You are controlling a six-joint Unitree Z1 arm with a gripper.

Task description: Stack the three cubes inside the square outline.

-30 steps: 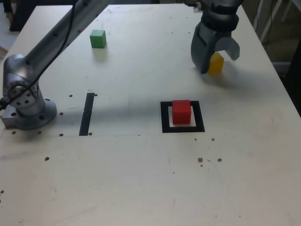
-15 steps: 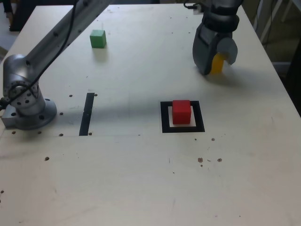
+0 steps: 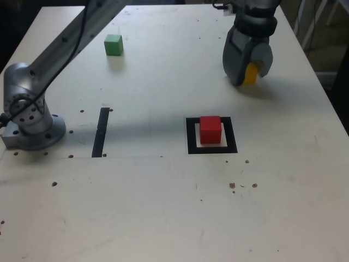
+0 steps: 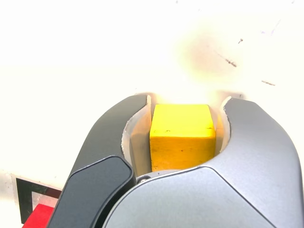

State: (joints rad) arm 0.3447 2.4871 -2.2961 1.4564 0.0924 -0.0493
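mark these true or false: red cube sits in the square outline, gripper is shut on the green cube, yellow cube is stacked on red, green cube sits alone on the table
1. The red cube sits inside the square outline. True.
2. The gripper is shut on the green cube. False: it is shut on the yellow cube.
3. The yellow cube is stacked on the red one. False: it is far from it, at table level.
4. The green cube sits alone on the table. True.

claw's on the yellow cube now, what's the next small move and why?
Probably lift straight up. The claw is shut on the yellow cube, which looks still down on the table, and the red cube already sits in the square outline, so the yellow needs height to go on top.
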